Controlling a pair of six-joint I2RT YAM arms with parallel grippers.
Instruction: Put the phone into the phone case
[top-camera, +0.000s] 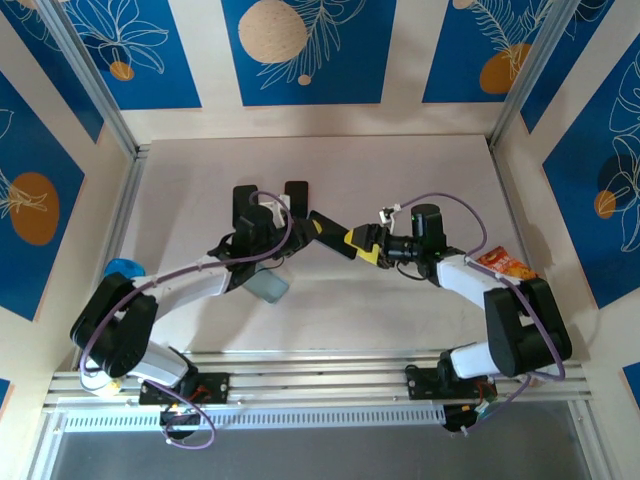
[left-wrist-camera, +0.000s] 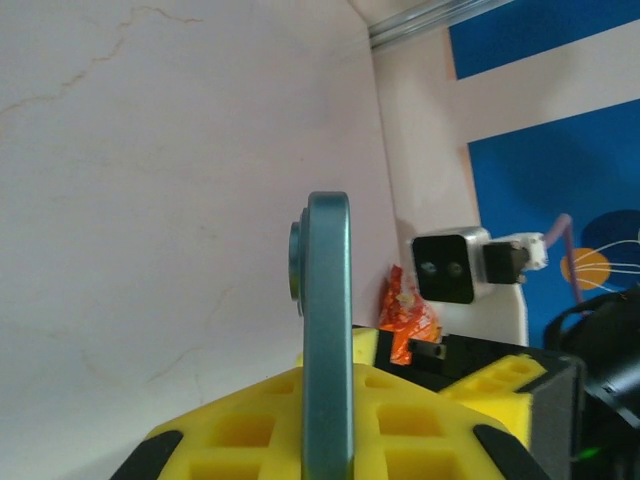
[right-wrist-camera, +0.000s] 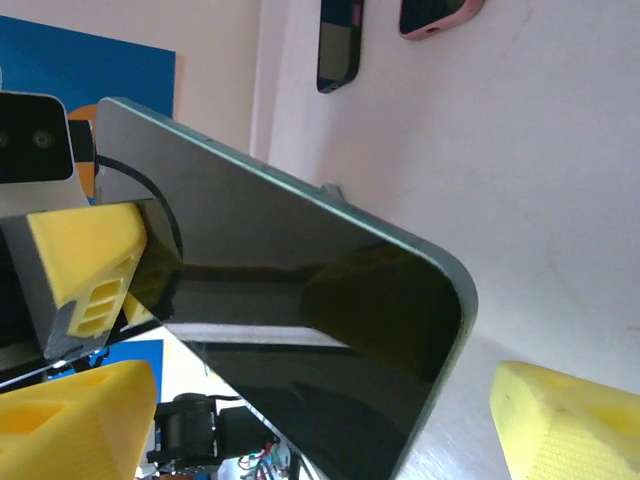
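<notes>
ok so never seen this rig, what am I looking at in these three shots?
Two robot arms are bolted to a table. The overhead picture looks down on both: left arm, right arm. The other two pictures come from a camera on each wrist. The left fingers are shut on a phone, seen edge-on from that wrist. The right wrist camera sees its dark glossy face, with the right fingers open either side. On the table lie a dark case, a pink case and an orange snack packet.

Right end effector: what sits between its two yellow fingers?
The phone, screen toward the right wrist camera, stands between the open right end effector's fingers.
</notes>
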